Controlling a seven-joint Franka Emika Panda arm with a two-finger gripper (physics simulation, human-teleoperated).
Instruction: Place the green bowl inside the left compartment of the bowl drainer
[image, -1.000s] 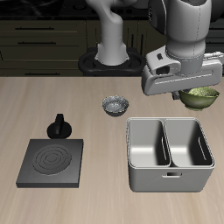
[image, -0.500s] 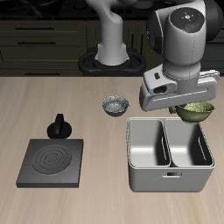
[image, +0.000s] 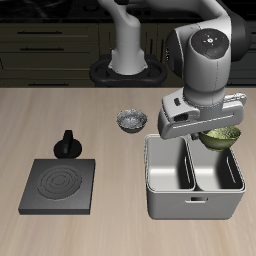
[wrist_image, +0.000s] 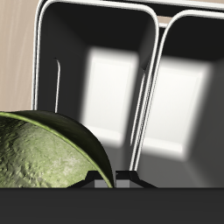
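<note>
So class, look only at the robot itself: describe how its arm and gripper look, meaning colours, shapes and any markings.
The arm is glossy light grey with bulky rounded segments, dark joint bands and a small dark dot on the top cap. The gripper has a wide boxy grey-white body with dark fingers. No cables or lettering are visible.

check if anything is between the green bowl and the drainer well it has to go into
Nothing visible does. The gripper holds the green bowl above the drainer's back rim, and both wells show open and empty in the wrist view.
</note>
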